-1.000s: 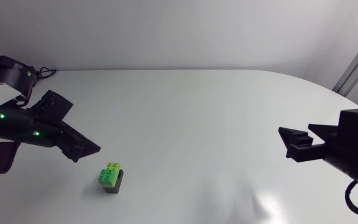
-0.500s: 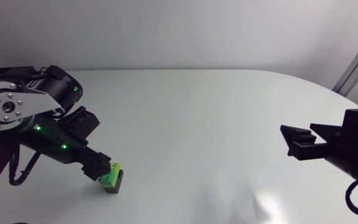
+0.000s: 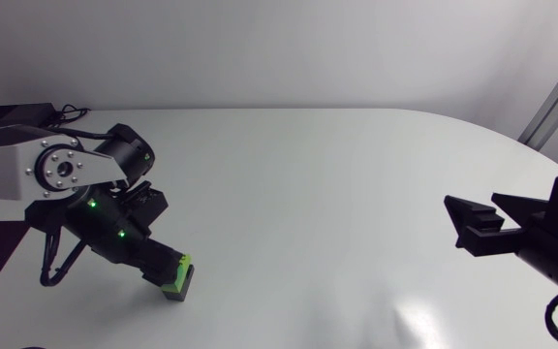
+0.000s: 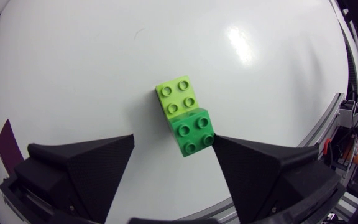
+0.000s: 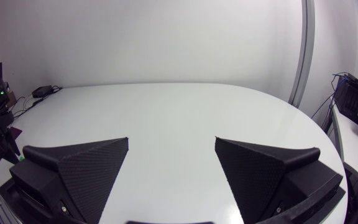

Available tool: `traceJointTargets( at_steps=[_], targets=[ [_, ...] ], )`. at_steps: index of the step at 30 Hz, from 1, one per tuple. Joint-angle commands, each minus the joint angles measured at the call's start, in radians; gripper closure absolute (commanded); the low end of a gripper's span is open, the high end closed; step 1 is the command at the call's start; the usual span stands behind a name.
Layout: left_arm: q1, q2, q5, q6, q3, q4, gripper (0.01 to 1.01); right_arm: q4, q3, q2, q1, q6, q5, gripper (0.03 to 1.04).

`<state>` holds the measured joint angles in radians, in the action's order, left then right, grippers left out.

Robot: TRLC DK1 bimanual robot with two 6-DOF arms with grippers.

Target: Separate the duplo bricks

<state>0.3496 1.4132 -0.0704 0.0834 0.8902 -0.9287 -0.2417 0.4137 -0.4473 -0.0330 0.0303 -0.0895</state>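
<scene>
Three duplo bricks sit joined on the white table (image 3: 337, 194), near its front left: a light green brick (image 4: 178, 96) and a darker green brick (image 4: 193, 130), studs facing my left wrist camera, and a dark grey one underneath. In the head view they show as a green and dark lump (image 3: 178, 278) under my left arm. My left gripper (image 4: 174, 142) (image 3: 166, 269) hangs over them, open, with the darker green brick between its fingers. One fingertip (image 4: 229, 146) is right at that brick's corner; the other stands well clear. My right gripper (image 3: 473, 228) (image 5: 173, 146) waits open and empty at the right side.
A black box with cables (image 3: 13, 114) lies at the table's back left corner. A dark purple patch (image 4: 8, 140) lies at the left edge. The table's front edge runs close to the bricks.
My left arm has swung in from the left and come down over the bricks, its fingers now straddling them and a little narrower. The right arm has barely moved.
</scene>
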Motion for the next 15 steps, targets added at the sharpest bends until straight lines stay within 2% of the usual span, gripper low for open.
traceJointTargets(
  at_steps=[1, 10, 15],
  targets=[
    [0.011, 0.026, 0.017, -0.03, 0.003, -0.027, 0.161, -0.013, -0.03, 0.005, 0.005, 0.025, 0.004, 0.06],
    [0.0, 0.01, 0.017, -0.042, 0.064, -0.045, 0.161, -0.011, -0.036, 0.012, 0.005, 0.023, 0.002, 0.06],
    [0.023, 0.009, 0.015, -0.054, 0.075, -0.047, 0.154, -0.004, -0.052, 0.019, 0.005, 0.022, 0.002, 0.06]
  ],
)
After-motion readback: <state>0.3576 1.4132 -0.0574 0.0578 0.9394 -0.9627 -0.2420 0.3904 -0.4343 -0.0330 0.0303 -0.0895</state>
